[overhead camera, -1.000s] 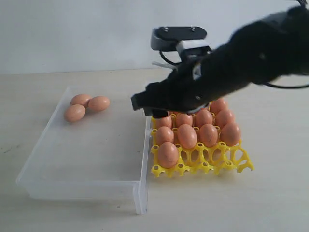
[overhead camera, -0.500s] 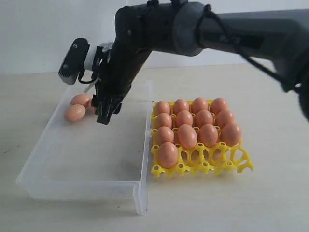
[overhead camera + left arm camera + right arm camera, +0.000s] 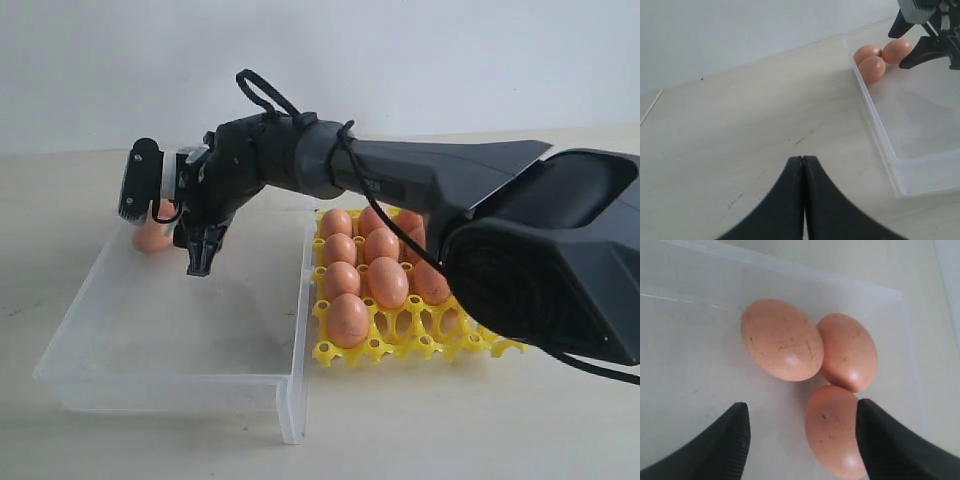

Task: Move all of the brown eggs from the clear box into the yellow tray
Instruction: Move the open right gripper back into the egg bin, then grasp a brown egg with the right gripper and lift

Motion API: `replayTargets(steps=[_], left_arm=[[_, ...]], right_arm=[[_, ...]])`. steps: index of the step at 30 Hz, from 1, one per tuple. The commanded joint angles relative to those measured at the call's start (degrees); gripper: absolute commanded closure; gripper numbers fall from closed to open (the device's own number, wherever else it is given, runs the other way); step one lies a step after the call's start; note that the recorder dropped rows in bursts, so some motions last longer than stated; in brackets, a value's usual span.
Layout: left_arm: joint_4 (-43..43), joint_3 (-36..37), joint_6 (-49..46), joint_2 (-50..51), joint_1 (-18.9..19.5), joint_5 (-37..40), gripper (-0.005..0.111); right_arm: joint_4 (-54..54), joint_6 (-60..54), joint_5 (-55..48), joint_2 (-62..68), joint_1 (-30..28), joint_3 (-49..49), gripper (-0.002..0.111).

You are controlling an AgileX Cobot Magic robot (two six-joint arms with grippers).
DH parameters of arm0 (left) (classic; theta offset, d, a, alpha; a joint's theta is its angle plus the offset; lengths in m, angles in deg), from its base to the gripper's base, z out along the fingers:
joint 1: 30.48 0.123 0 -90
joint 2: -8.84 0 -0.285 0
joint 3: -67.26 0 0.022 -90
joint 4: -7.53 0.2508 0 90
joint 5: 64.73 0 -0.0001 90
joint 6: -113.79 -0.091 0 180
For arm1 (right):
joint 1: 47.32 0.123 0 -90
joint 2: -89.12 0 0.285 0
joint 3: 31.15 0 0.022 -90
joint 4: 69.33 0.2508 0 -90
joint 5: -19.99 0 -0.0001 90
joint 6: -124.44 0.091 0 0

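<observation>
While the right gripper [image 3: 801, 412] gapes empty by three brown eggs [image 3: 781, 340], the left gripper [image 3: 803, 161] is closed.

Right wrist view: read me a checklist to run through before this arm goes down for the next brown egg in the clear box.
1. Right tool open: ok, the jaws stand wide apart.
2. Brown eggs left in the clear box: ok, three, clustered in a corner.
3. Nearest egg centred between the jaws: not ok, it sits close to one finger.
4. Room around that egg: not ok, it touches a neighbouring egg.
5. Free cup in the yellow tray: ok, empty front cups show.
6. Left tool out of the way: ok, shut, over the table outside the box.
</observation>
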Motion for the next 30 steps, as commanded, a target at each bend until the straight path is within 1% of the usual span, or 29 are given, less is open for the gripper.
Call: replayTargets(steps=[1,4,7,12,16,22,30], left_arm=[[0.0,-0.2,0.3,-0.3,-0.1,-0.3,0.107],[0.0,-0.2,0.3,-0.3,-0.1,-0.3,0.107],[0.0,-0.2,0.3,-0.3,-0.1,-0.3,0.107],[0.0,-0.2,0.3,-0.3,-0.1,-0.3,0.107],[0.0,-0.2,0.3,-0.3,-0.1,-0.3,0.107],[0.0,-0.2,0.3,-0.3,-0.1,-0.3,0.107],[0.0,-0.2,0.3,-0.3,-0.1,-0.3,0.107]], right_arm=[[-2.9,-0.2,1.3,2.5,-0.7,-3.4,0.049],[-3.0,0.2,1.1,3.9,-0.7,-5.1,0.049],[-5.6,0.9,1.0,4.8,-0.7,-6.1,0.049],[-11.9,8.1,1.0,5.1,-1.2,-6.1,0.051],[-12.3,9.3,1.0,5.1,-1.6,-6.1,0.053],[-12.3,9.3,-0.1,5.4,-1.8,-6.1,0.053],[-12.3,9.7,0.7,6.0,-1.8,-6.1,0.053]])
